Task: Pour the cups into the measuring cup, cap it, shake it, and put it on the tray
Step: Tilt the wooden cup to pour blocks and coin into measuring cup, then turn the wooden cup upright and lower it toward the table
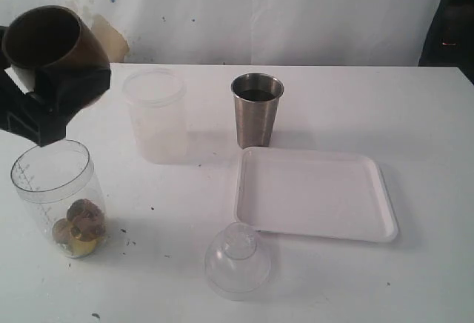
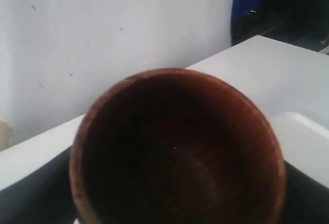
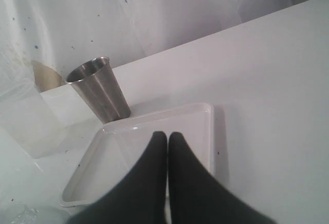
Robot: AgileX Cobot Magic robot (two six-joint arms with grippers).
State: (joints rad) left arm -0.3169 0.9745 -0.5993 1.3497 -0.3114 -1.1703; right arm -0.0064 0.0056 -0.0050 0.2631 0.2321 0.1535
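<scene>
My left gripper [image 1: 52, 90] is shut on the brown wooden cup [image 1: 53, 39], held high and tipped on its side above the measuring cup [image 1: 58, 197]. The wooden cup's dark inside [image 2: 177, 152] fills the left wrist view and looks empty. The clear measuring cup stands at the front left with brownish lumps at its bottom. The steel tumbler [image 1: 256, 108] stands upright behind the white tray [image 1: 315, 193]. My right gripper [image 3: 167, 134] is shut on nothing, short of the tray [image 3: 198, 116], with the tumbler [image 3: 98, 88] beyond it. The right gripper is out of the exterior view.
A frosted whitish plastic cup [image 1: 155, 114] stands between the measuring cup and the tumbler. A clear domed lid [image 1: 237, 258] lies near the tray's front left corner. A white wall backs the white table [image 1: 415, 115].
</scene>
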